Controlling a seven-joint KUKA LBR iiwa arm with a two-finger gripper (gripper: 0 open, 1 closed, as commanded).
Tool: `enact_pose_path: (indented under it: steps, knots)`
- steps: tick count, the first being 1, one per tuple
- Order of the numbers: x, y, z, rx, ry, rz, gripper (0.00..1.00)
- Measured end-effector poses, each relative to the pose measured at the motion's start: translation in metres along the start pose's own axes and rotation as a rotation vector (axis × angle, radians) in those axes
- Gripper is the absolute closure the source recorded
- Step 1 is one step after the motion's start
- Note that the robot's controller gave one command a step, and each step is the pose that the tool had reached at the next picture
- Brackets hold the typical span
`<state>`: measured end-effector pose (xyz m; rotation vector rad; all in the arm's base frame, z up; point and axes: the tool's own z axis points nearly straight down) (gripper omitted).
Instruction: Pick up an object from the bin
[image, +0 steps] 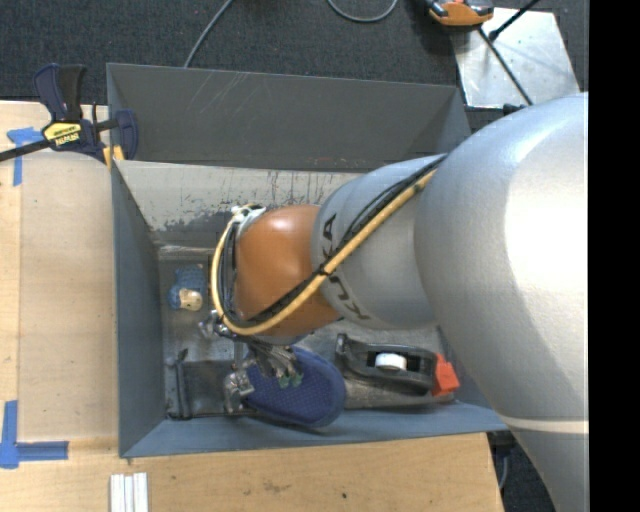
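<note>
As the grey arm (400, 260) reaches into the metal bin (135, 330) from the right, its orange wrist cover (275, 270) and a yellow cable (350, 245) hang above the middle of the floor, with the gripper (248, 378) low over the front of the bin. The gripper sits at the left end of a dark blue, rounded, slipper-like thing (305, 395) that lies against the front wall, about midway along it. It appears to touch that end, but whether it is open, closed or grasping the blue thing cannot be told from this angle. Just left of the gripper, a flat black thing (195, 390) lies in the front left corner. To the right, a black tape dispenser (390, 362) with a white roll and an orange-red tip lies along the floor, just beside the blue thing. Farther back on the left, a small blue-and-tan thing (185, 297) rests near the left wall, well apart from the gripper.
</note>
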<state>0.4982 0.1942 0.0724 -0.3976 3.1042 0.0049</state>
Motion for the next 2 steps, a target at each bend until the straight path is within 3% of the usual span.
enact_pose_path:
  steps: [1, 2]
  knots:
    - [-0.005, -0.001, -0.004, -0.003, -0.014, 0.005, 1.0]
    - [-0.023, -0.026, -0.181, 0.0, 0.003, -0.559, 1.0]
